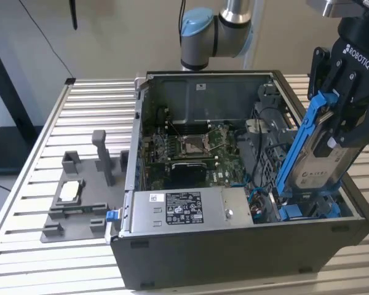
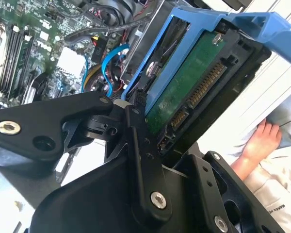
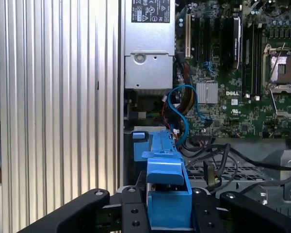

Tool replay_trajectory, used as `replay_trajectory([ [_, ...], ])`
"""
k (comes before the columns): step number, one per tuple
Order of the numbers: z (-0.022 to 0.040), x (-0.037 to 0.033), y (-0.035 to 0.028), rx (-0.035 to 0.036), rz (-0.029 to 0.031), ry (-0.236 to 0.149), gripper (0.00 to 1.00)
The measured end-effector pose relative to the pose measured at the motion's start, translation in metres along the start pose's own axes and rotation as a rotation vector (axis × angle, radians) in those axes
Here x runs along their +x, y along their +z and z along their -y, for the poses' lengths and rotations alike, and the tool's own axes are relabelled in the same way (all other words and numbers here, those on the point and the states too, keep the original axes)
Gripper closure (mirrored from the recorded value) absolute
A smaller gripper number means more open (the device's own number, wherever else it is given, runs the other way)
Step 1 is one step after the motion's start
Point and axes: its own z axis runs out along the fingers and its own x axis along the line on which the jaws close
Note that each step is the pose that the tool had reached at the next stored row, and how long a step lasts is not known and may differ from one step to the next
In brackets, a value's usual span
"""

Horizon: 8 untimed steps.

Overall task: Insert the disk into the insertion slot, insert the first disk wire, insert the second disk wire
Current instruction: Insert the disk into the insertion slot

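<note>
1. One gripper (image 1: 343,132) clamps one disk (image 1: 312,167), tilted steeply in its blue frame.
2. Its lower end sits at the one insertion slot (image 1: 307,210), at the exterior view's right of one black computer case (image 1: 234,261).

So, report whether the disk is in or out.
Not seated: the disk, gripped by the tool, stands steeply tilted, lower end at the insertion slot, upper end above the case.
</note>
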Motion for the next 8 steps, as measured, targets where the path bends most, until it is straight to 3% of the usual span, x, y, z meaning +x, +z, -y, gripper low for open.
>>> replay_trajectory([
  [8,0.0001,0.0,0.002,0.0,0.0001,0.0,0.67],
])
